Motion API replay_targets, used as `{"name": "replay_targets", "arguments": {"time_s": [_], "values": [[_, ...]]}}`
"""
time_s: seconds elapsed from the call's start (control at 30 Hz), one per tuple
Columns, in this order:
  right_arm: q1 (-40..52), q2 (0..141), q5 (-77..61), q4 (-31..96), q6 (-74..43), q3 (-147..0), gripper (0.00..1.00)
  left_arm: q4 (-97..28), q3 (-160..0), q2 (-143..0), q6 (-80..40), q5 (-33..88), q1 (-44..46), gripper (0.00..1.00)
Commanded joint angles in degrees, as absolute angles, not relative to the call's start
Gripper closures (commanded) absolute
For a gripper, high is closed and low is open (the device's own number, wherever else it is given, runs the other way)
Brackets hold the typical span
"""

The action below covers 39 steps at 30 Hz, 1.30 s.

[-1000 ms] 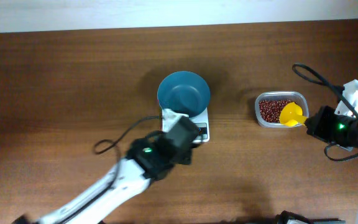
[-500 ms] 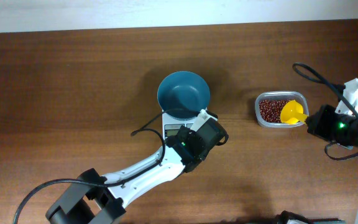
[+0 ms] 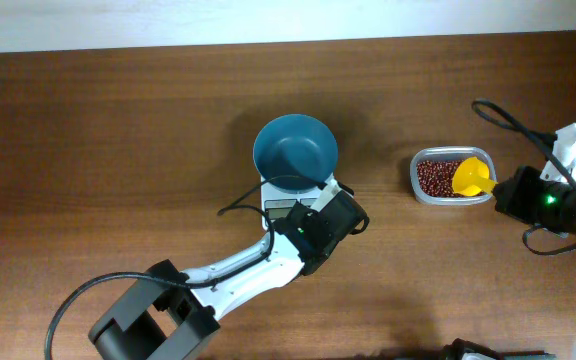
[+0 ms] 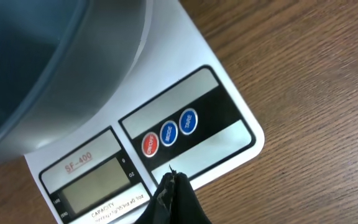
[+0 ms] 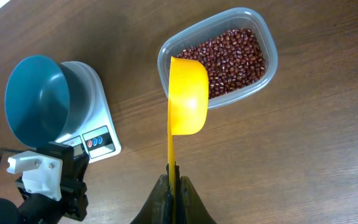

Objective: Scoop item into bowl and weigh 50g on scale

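We find the beans (image 5: 232, 56) in a clear container (image 5: 270, 59), well apart from the bowl (image 3: 295, 150) on the scale (image 4: 229, 124). Our right gripper (image 5: 174, 186) clamps the yellow scoop (image 5: 188, 93), handle pointing at the container, cup over its near rim. Our left gripper (image 4: 171, 186), fingers together, hovers by the scale's buttons.

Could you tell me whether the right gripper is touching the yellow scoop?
Touching. The right wrist view shows the yellow scoop with its handle pinched in the right gripper.
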State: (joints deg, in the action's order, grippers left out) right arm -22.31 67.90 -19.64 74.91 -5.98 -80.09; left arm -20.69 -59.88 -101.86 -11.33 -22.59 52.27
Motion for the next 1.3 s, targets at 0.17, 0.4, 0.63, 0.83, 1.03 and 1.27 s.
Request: {"name": "replay_targets", "arguments": {"time_s": [0.17,0.4,0.63,0.83,1.03,1.27], "values": [[-22.57,67.88,-20.36,74.72,-5.76,-80.47,0.96,-17.87,-59.77,-106.04,-8.01,-24.64,52.36,1.0],[-22.57,67.88,-20.36,74.72,-5.76,-80.47,0.96,-16.67,-59.77,-106.06,-8.05,-27.29,51.29,1.0],[-22.57,67.88,-20.36,74.72,-5.78,-80.47,0.96,-15.14,-59.77,-106.06,-8.08,-27.27,50.17,1.0],[-22.57,67.88,-20.36,74.72,-5.78,-80.47,0.96,-15.0,-59.77,-106.08,-8.1,-27.22,50.19,1.0],[-22.57,67.88,-20.36,74.72,-5.78,-80.47,0.96,-14.98,-59.77,-106.08,-8.29,-26.76,50.19,1.0],[-22.57,67.88,-20.36,74.72,-5.78,-80.47,0.96,-14.98,-59.77,-107.59,-9.37,-26.39,50.17,1.0]]}}
